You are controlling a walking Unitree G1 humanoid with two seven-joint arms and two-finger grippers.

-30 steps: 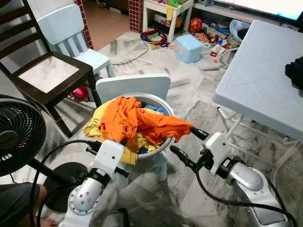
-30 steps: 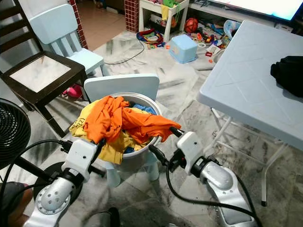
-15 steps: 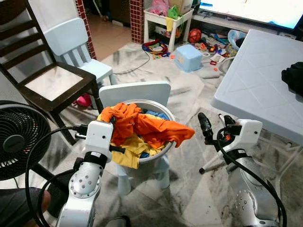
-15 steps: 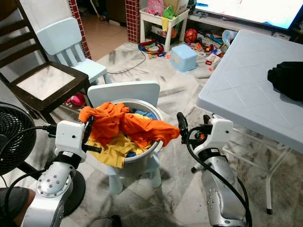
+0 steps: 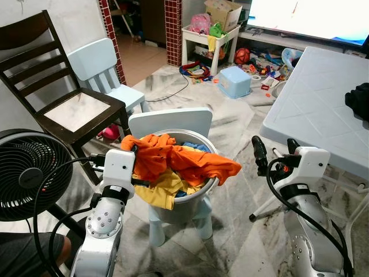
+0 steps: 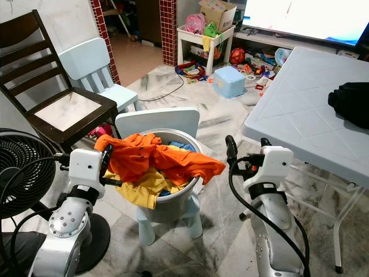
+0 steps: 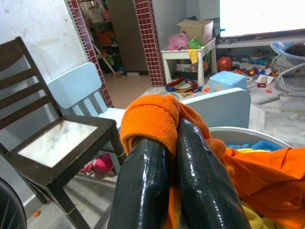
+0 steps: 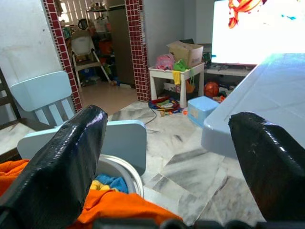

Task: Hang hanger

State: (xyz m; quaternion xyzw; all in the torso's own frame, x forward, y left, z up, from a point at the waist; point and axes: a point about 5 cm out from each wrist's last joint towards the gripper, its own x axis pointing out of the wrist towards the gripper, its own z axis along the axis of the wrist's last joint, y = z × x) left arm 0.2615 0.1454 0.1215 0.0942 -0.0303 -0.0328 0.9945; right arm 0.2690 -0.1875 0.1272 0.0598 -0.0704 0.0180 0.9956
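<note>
left gripper (image 7: 167,143) clamped on orange shirt (image 5: 173,161) at bucket (image 5: 193,205), right gripper (image 5: 274,153) spread apart

A bright orange cloth garment (image 5: 184,161) lies over yellow (image 5: 164,187) and blue (image 5: 195,147) clothes in a round grey metal basin (image 5: 190,202), which sits on a pale blue plastic child's chair (image 5: 170,120). Nearby are a second pale blue child's chair (image 5: 101,63), a dark brown wooden chair with a mottled whitish seat (image 5: 63,104) and a black round fan (image 5: 26,173). The floor (image 5: 230,115) is grey-veined white marble, the folding table (image 5: 314,109) pale blue-white with a diamond pattern, and the pillars (image 5: 173,29) are red brick tile.
</note>
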